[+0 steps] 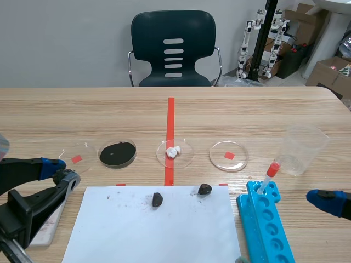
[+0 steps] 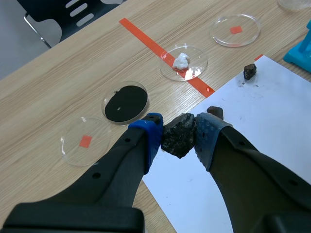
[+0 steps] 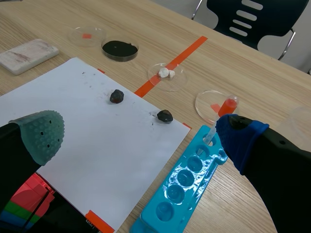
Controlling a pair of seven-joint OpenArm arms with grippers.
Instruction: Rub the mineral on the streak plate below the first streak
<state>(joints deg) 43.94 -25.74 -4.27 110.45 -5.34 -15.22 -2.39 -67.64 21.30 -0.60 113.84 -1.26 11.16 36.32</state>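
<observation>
In the scene view, your left gripper (image 1: pixel 60 171) hung low at the table's near left corner. The white streak plate (image 1: pixel 46 230) lay just under that arm, beside the sheet of white paper (image 1: pixel 153 235). From here you couldn't see what the fingers held. The right gripper (image 1: pixel 324 198) sat well apart on the far side, past the blue tube rack (image 1: pixel 266 219).

In the left wrist view, your left gripper (image 2: pixel 179 132) was clamped on the dark, lumpy mineral (image 2: pixel 179 138). The blue pads (image 2: pixel 153 130) pressed it from both sides, over the edge of the paper. The streak plate did not show in this view.

In the right wrist view, the right gripper (image 3: pixel 141 133) stood wide apart with nothing between its fingers. Across the sheet, the streak plate (image 3: pixel 29 55) lay flat on the wood with a faint reddish smear on its face, probably the first streak.

You had the mineral in hand but hadn't brought it to the plate, so I'd judge the carry was the step under way. Next you needed to swing the mineral over the plate and lower it onto bare tile on the side of the smear nearer you. Then you'd drag it firmly, watching that the loose plate didn't slide.
</observation>
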